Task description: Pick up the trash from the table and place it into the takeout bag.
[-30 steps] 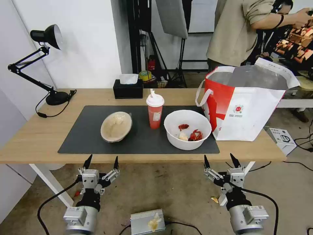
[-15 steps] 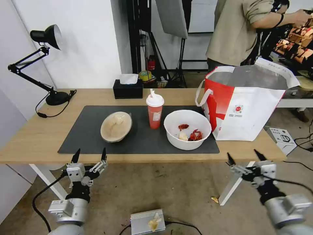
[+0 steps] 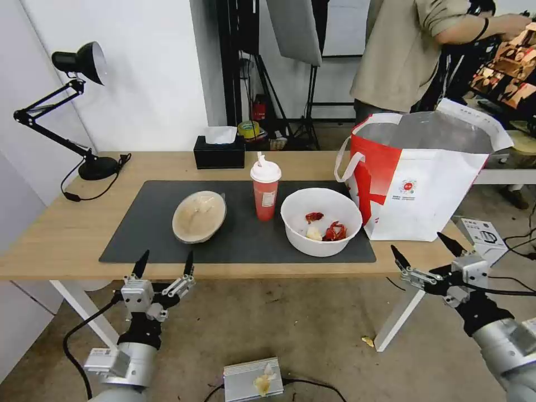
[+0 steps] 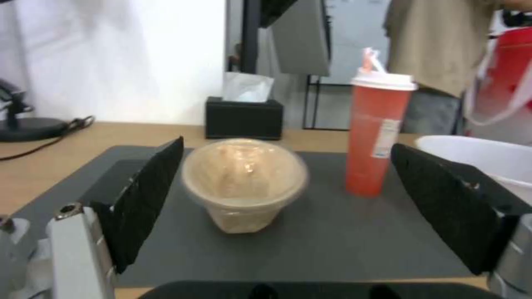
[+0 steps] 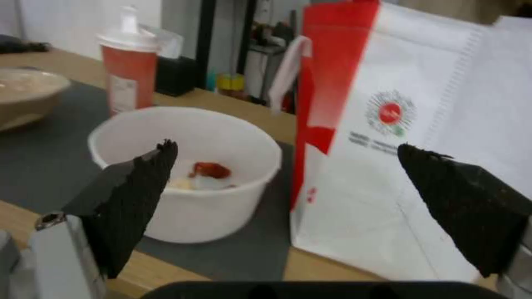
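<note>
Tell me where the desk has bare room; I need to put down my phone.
Free: the light-wood desk top between the black desk lamp and the dark grey mat. Crowded: tan oval bowl, red lidded cup, white round bowl, white-and-red takeout bag.

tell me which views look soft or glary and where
Head view: crisp on the table, with straight edges staying straight. Left wrist view: soft throughout, the tan bowl smeared at its rim with a small glare spot inside. Right wrist view: the red cup and the takeout bag's logo print are blurry, and the white bowl looks somewhat clearer.
</note>
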`<state>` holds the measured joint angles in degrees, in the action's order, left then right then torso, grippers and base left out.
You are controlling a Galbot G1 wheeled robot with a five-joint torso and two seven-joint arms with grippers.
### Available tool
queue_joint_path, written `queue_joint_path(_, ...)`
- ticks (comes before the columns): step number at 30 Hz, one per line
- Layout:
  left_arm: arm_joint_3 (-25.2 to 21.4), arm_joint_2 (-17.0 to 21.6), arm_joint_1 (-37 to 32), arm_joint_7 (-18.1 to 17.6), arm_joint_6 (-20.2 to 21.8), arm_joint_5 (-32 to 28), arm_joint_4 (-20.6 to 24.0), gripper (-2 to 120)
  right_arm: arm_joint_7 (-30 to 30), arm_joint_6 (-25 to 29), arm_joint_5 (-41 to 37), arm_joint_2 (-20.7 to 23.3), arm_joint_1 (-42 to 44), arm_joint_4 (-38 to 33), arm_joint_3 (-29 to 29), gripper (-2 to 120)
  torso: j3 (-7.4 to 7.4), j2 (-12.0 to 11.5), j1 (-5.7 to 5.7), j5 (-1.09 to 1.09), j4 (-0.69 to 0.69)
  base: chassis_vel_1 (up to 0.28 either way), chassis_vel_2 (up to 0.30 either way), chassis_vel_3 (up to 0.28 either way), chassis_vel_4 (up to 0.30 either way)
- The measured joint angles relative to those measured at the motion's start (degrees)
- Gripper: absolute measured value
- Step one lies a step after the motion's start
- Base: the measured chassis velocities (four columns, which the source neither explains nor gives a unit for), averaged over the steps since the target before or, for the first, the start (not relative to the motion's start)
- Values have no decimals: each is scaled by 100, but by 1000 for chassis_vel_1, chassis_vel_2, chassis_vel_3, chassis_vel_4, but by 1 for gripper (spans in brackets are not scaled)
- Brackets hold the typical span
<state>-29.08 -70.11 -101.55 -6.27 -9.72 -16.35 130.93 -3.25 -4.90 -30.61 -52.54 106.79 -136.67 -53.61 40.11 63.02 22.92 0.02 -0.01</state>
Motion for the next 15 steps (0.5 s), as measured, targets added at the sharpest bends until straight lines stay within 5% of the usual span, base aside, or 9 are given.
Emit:
queue_joint_path(9, 2, 63, -180, 372, -383, -57, -112, 100, 147, 46, -586, 1147, -227, 2, 267, 100, 0, 0, 0, -1, 1, 0, 0, 0, 0)
queue_joint_path(15, -13, 7, -246, 563, -476, -51, -163, 100, 250, 18, -1379, 2478, -1249, 253, 873, 100, 1, 0, 1, -1, 2, 0, 0, 0, 0)
